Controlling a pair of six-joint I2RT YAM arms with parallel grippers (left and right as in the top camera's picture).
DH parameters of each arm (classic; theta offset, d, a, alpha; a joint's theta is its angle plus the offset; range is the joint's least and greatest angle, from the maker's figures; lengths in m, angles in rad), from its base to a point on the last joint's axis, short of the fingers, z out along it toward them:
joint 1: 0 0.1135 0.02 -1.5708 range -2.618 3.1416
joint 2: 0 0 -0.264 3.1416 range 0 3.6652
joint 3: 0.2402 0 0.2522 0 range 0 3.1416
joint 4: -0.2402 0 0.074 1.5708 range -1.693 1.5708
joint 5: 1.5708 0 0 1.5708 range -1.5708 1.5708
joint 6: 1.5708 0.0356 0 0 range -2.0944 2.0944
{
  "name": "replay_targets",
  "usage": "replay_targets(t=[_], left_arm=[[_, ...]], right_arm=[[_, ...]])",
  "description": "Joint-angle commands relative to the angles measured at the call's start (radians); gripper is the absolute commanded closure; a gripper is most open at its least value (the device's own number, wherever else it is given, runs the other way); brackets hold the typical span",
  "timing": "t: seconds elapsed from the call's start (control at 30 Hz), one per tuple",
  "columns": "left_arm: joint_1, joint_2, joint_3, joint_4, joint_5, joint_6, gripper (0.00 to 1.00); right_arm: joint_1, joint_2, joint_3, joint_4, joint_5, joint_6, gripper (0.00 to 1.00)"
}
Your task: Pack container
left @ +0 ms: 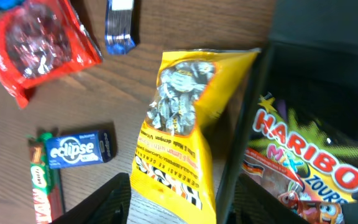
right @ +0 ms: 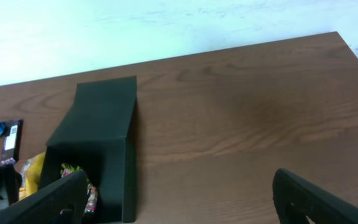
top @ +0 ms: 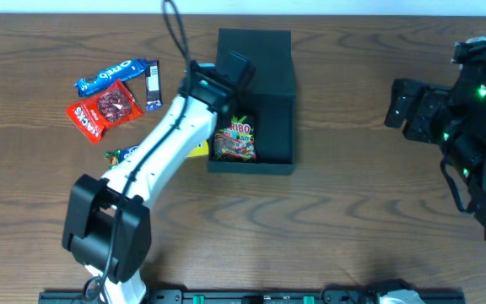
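The container [top: 264, 63], a dark box with its flap lid standing open at the back, sits mid-table and holds a Haribo packet [top: 235, 142]. In the left wrist view a yellow sweet packet [left: 179, 124] leans against the outside of the container's left wall [left: 244, 137]. My left gripper [left: 184, 180] is open and is above both. One finger is over the table with wood showing beside the packet, and the other is high above the box and the Haribo packet [left: 303, 165]. In the overhead view the arm hides it. My right gripper [right: 180, 177] is open over bare wood, right of the container [right: 104, 118].
Loose snacks lie left of the box: an Oreo pack [top: 112, 76], a red packet [top: 104, 110], a dark blue bar [top: 153, 84] and an Eclipse tin [left: 79, 149] beside a green-red bar [left: 42, 186]. The right arm [top: 462, 118] stands at the table's right side.
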Motion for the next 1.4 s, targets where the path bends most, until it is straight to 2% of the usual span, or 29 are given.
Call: replay_targets(t=[0.0, 0.17, 0.33, 0.57, 1.03, 1.2, 1.37], left_arm=[[0.051, -0.023, 0.0, 0.011, 0.073, 0.029, 0.44], [0.097, -0.023, -0.032, 0.061, 0.135, 0.105, 0.34], [0.108, -0.023, -0.094, 0.12, 0.197, 0.122, 0.2], [0.113, -0.023, -0.182, 0.188, 0.198, 0.122, 0.21], [0.155, 0.023, -0.219, 0.239, 0.22, 0.145, 0.18], [0.179, 0.039, -0.219, 0.28, 0.277, 0.205, 0.19], [0.207, 0.089, -0.219, 0.28, 0.317, 0.21, 0.23]], right_arm=[[-0.009, -0.008, 0.006, -0.001, 0.01, -0.008, 0.05], [-0.009, -0.008, 0.006, 0.002, 0.01, -0.008, 0.04], [-0.009, -0.008, 0.006, 0.003, 0.011, -0.008, 0.04], [-0.009, -0.008, 0.006, 0.004, 0.01, -0.008, 0.04], [-0.009, -0.008, 0.006, 0.019, 0.01, -0.007, 0.05], [-0.009, -0.008, 0.006, 0.031, 0.005, 0.0, 0.04], [-0.009, -0.008, 0.006, 0.045, 0.003, 0.0, 0.05]])
